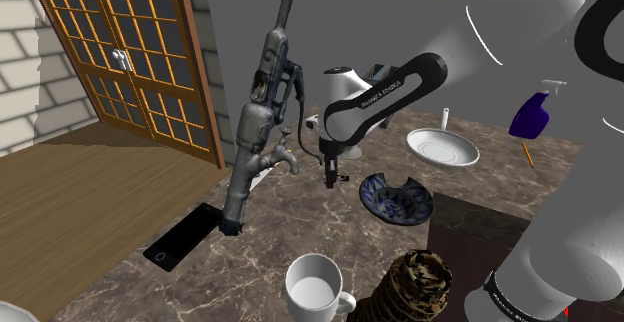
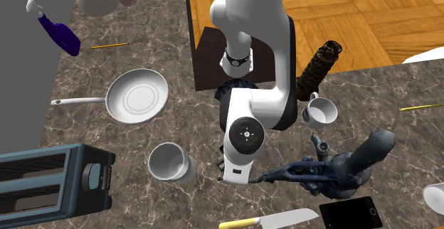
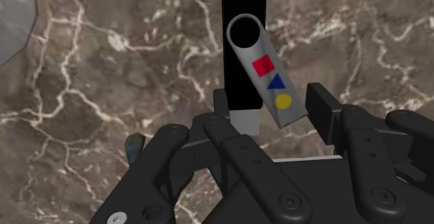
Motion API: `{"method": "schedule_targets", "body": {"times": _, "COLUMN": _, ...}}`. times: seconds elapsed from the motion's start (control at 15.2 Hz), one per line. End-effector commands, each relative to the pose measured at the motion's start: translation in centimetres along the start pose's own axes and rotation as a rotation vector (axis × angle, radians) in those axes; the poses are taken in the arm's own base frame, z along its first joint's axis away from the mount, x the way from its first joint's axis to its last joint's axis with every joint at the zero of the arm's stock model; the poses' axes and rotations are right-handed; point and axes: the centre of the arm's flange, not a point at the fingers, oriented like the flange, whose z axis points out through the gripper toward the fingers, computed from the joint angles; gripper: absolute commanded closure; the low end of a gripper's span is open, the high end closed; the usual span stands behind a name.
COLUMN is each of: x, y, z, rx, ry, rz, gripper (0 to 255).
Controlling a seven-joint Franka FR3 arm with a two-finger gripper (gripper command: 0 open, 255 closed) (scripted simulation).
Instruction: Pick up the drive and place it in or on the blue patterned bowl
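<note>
1. Beneath the gripper (image 3: 272,99), the drive (image 3: 243,56) lies flat on the marbled counter (image 3: 104,83) — jaws spread, pinching nothing.
2. We advise descending straight, closing across its black body; the bowl (image 1: 395,200) waits near, shoulder view's right.

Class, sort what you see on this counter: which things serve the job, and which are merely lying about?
Job: drive, blue patterned bowl.
Lying about: mug, white pan, spray bottle, phone, toaster, knife.
</note>
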Motion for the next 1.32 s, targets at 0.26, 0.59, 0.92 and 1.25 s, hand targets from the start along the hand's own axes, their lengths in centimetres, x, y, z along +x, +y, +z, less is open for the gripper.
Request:
{"method": "schedule_targets", "body": {"times": 0.26, "x": -0.1, "y": 0.1, "z": -2.9, "rx": 0.001, "ry": -0.002, "rz": 0.000, "gripper": 255}}
{"method": "schedule_targets", "body": {"times": 0.59, "x": -0.1, "y": 0.1, "z": -5.5, "rx": 0.001, "ry": -0.002, "rz": 0.000, "gripper": 255}}
{"method": "schedule_targets", "body": {"times": 0.92, "x": -0.1, "y": 0.1, "z": -8.2, "rx": 0.001, "ry": -0.002, "rz": 0.000, "gripper": 255}}
{"method": "schedule_targets", "body": {"times": 1.25, "x": -0.1, "y": 0.1, "z": -10.8, "rx": 0.001, "ry": -0.002, "rz": 0.000, "gripper": 255}}
